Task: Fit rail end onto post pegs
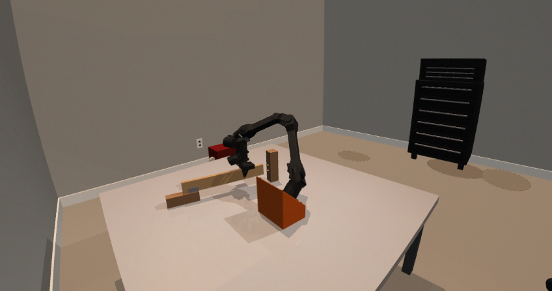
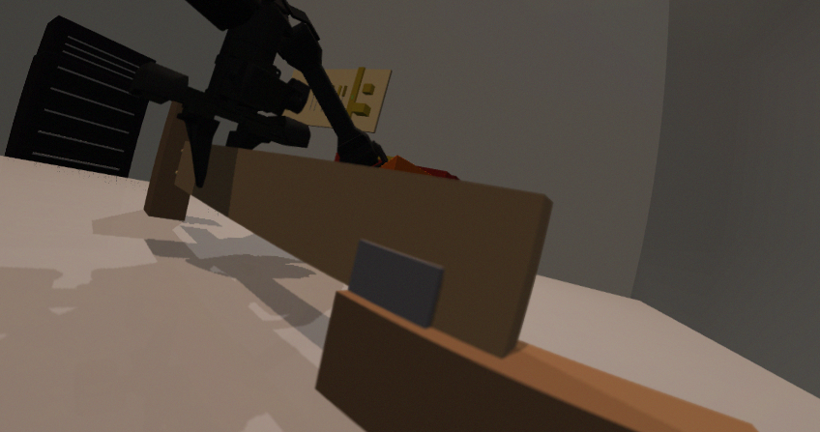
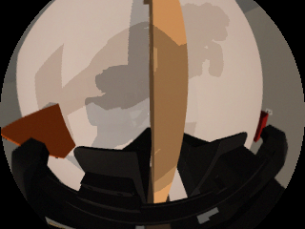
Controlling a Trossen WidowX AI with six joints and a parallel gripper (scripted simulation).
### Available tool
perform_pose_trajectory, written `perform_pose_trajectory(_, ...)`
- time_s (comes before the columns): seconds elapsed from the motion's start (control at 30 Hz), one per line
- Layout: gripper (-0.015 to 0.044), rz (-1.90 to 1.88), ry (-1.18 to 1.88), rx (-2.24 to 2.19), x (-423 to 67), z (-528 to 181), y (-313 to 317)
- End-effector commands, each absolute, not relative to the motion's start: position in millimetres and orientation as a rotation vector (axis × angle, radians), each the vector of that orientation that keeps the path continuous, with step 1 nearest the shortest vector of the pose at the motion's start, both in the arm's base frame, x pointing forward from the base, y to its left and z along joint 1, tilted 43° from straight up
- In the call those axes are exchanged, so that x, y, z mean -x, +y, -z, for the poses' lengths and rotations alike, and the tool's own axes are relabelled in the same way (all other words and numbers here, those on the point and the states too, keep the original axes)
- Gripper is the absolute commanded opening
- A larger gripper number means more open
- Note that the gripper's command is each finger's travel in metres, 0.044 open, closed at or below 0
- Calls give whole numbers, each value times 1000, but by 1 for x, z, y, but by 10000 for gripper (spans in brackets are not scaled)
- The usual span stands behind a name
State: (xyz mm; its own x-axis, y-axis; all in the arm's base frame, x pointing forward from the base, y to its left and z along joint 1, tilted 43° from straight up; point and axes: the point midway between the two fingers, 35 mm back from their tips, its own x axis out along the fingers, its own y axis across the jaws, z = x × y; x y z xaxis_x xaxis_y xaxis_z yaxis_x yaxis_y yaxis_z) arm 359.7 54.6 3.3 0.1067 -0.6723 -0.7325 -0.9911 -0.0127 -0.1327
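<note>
The wooden rail [image 1: 217, 180] [image 2: 299, 197] [image 3: 169, 86] stands on edge. Its far end sits behind the grey bracket plate [image 1: 193, 189] [image 2: 396, 284] on the footboard block [image 1: 181, 200] [image 2: 414, 370]. Its near end is raised off the table and looks roughly level. My gripper [image 1: 245, 173] [image 2: 214, 160] [image 3: 158, 130] is shut on the rail close to its near end, one finger on each side. The upright post [image 1: 272, 166] [image 2: 165, 191] stands just beyond that end. A small gap shows between them, with the pegs [image 1: 267, 166] visible in it. The rail's holes are hidden.
An orange wedge-shaped block [image 1: 271, 201] [image 2: 402, 166] [image 3: 43, 131] stands at the arm's base, beside the rail. A red box [image 1: 220, 151] [image 3: 261, 127] is behind the rail and arm. A black cabinet [image 1: 447, 114] [image 2: 80, 105] stands away from the table.
</note>
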Motion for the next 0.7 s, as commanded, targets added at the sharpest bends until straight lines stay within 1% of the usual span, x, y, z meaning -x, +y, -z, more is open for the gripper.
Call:
perform_pose_trajectory(0.0, 0, -642, 1616, 1751, -360, -6, 57)
perform_pose_trajectory(0.67, 0, -642, 1617, 1751, -359, -6, 55)
